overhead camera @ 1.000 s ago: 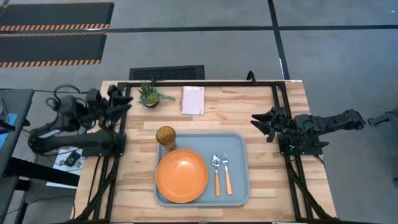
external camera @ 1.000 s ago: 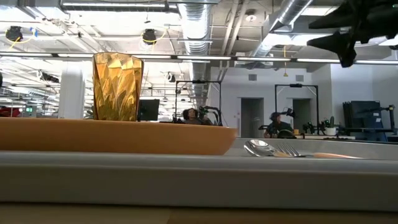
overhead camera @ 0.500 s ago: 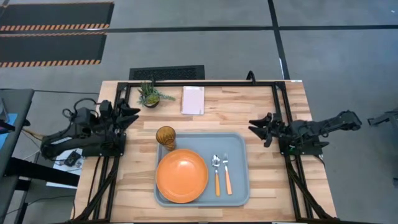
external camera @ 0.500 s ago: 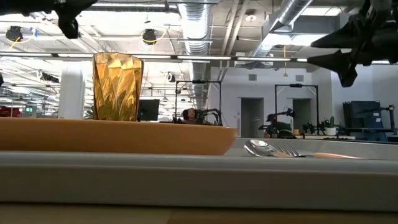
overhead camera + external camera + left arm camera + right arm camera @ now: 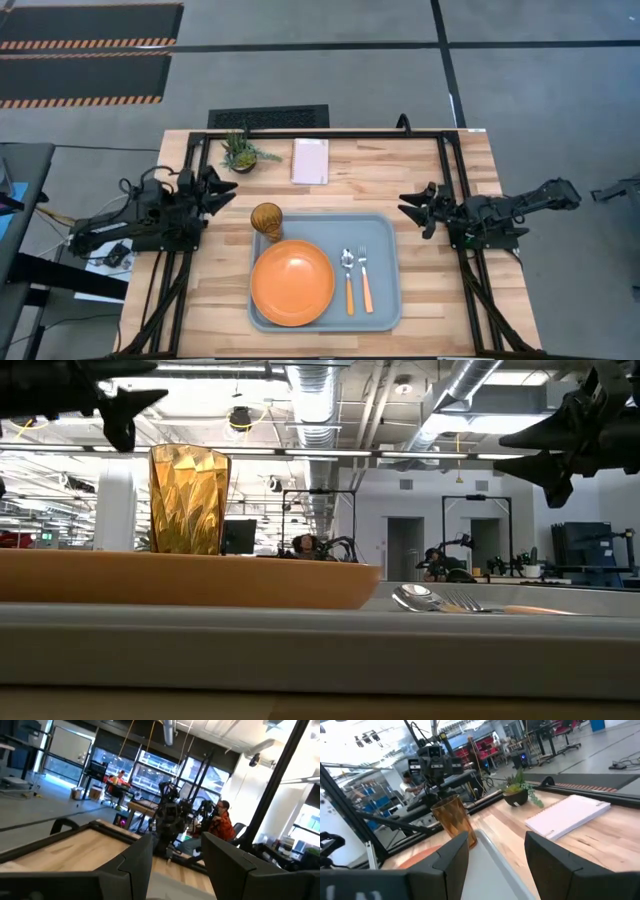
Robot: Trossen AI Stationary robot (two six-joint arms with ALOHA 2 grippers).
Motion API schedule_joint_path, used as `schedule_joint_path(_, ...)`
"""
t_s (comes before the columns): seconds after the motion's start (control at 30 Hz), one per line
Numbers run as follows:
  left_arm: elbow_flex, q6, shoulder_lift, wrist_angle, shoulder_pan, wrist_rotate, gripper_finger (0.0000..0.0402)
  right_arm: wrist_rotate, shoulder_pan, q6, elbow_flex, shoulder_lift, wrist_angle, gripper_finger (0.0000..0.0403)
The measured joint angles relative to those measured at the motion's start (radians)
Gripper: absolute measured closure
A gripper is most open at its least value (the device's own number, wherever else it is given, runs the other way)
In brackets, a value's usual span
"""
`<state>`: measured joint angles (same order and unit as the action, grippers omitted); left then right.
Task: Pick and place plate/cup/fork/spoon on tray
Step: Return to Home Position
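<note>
- Since the earlier frame, the left claw point(image 5: 226, 190) has been lowered; the right claw point(image 5: 412, 208) has also been lowered, but less.
- Both claws are seen with fingers apart, nothing held — left one beside the counter's point(image 5: 420, 170) left edge, right one just off the tray's point(image 5: 385, 232) right rim.
- In the low view the tray's floor is hidden behind its near rim; the fork point(image 5: 500, 606) and spoon point(image 5: 420, 598) are barely made out.
- The orange plate point(image 5: 292, 282), spoon point(image 5: 347, 277) and fork point(image 5: 365, 278) lie on the tray, cutlery side by side right of the plate.
- The amber, ribbed cup stands at the tray's far-left corner; whether it is on the rim cannot be told.
</note>
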<state>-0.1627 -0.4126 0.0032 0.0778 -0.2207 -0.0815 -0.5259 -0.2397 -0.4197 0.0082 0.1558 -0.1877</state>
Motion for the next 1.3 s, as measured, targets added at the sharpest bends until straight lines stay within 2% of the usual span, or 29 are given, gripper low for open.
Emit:
schedule_joint_path(0.33,0.073,-0.003,0.0,0.097,0.003,0.0,0.0245,0.0,0.007,0.01,-0.001,0.0,0.01,0.0188)
schedule_joint_path(0.57,0.118,-0.007,0.0,0.119,0.046,0.024,0.0245,0.0,0.007,0.01,-0.002,0.0,0.024,0.0188)
schedule_joint_path(0.9,0.152,0.008,0.0,0.132,0.108,0.105,0.0245,0.0,0.007,0.01,-0.002,0.0,0.052,0.0188)
schedule_joint_path(1.3,0.153,0.008,0.0,0.131,0.112,0.21,0.0244,0.0,0.006,0.002,-0.003,0.0,0.089,0.0188)
